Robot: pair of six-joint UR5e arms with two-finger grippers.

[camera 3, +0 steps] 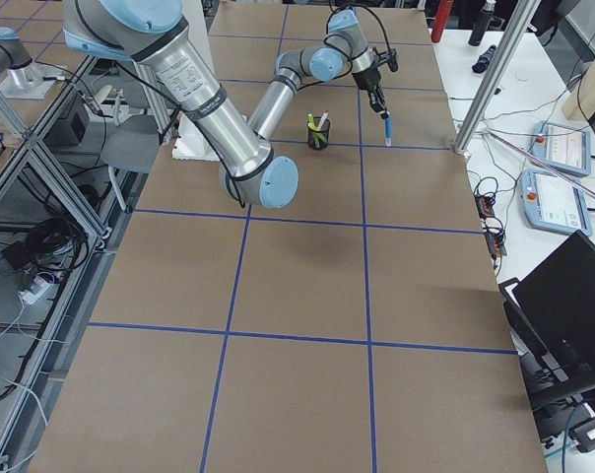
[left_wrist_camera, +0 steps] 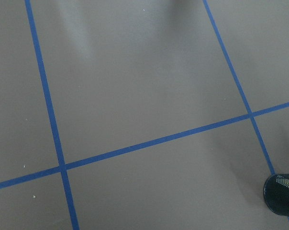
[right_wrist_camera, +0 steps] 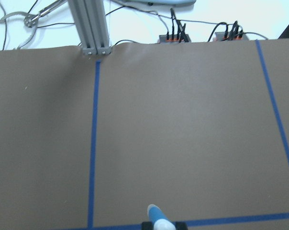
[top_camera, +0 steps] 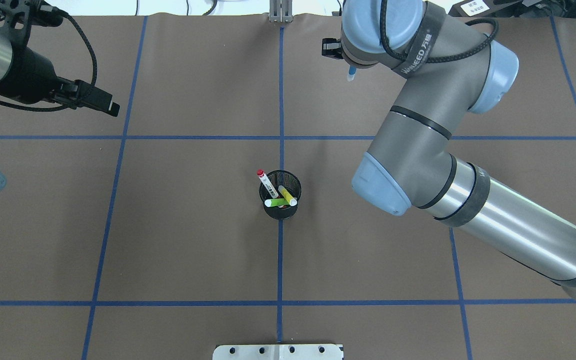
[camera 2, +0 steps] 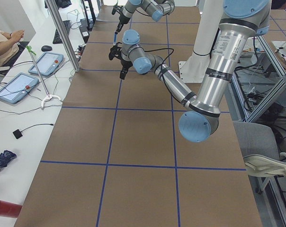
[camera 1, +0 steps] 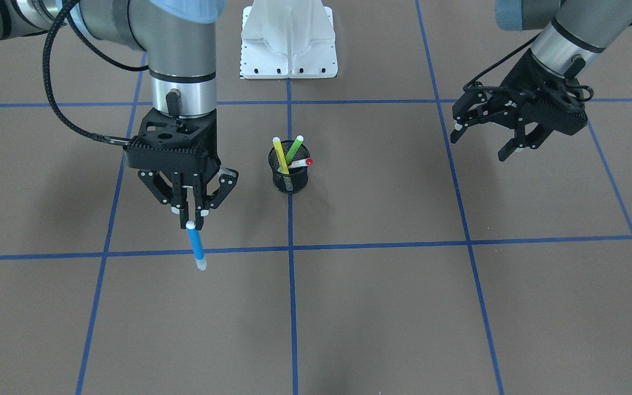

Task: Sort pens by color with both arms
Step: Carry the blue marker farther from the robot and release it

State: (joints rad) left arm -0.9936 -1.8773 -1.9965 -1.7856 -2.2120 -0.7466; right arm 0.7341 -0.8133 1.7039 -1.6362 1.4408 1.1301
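Note:
In the front-facing view my right gripper (camera 1: 191,219) is shut on the top of the blue pen (camera 1: 196,247), which hangs tilted well above the table near a tape line. The overhead view shows only the pen's tip (top_camera: 351,74) past the arm, and it also pokes into the right wrist view (right_wrist_camera: 159,218). A black mesh cup (camera 1: 288,176) at the table's centre holds the yellow pen (camera 1: 280,155), the light green pen (camera 1: 294,148) and the white pen with red ends (camera 1: 302,163). My left gripper (camera 1: 480,144) hangs open and empty, well off to the cup's side.
Blue tape lines divide the brown table into squares. The white base pedestal (camera 1: 288,41) stands behind the cup. An aluminium post (camera 3: 495,74) rises at the table's edge near the blue pen. A person (camera 2: 3,42) sits at a side desk with tablets.

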